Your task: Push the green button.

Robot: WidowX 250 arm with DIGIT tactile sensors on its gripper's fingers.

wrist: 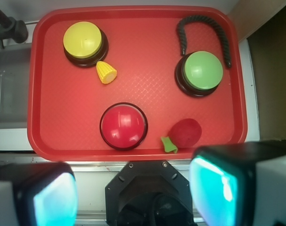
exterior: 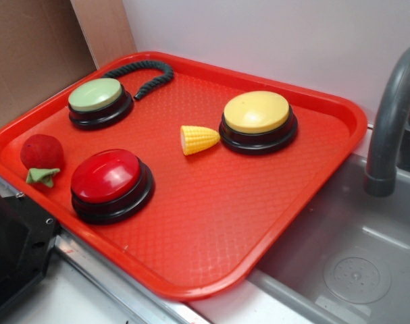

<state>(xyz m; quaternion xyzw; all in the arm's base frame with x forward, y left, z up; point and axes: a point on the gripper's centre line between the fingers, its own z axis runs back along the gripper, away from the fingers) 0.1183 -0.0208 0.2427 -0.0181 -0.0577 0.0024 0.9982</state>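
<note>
The green button [exterior: 96, 95] [wrist: 202, 70], pale green dome on a black base, sits at the tray's far left in the exterior view and upper right in the wrist view. A red tray [exterior: 211, 202] [wrist: 58, 117] holds it. My gripper [wrist: 133, 193] is high above the tray's near edge, open, with nothing between its teal-padded fingers [wrist: 213, 188]. It is well clear of the green button. In the exterior view the gripper is out of frame; only the robot's black base [exterior: 15, 250] shows.
On the tray are also a red button [exterior: 110, 181] [wrist: 123, 125], a yellow button [exterior: 257, 116] [wrist: 84, 41], a toy corn piece [exterior: 198, 139] [wrist: 106, 72], a red strawberry toy [exterior: 41, 155] [wrist: 185, 133] and a black rope [exterior: 147, 71] [wrist: 204, 28]. A grey sink [exterior: 353, 256] and faucet [exterior: 390, 115] lie right.
</note>
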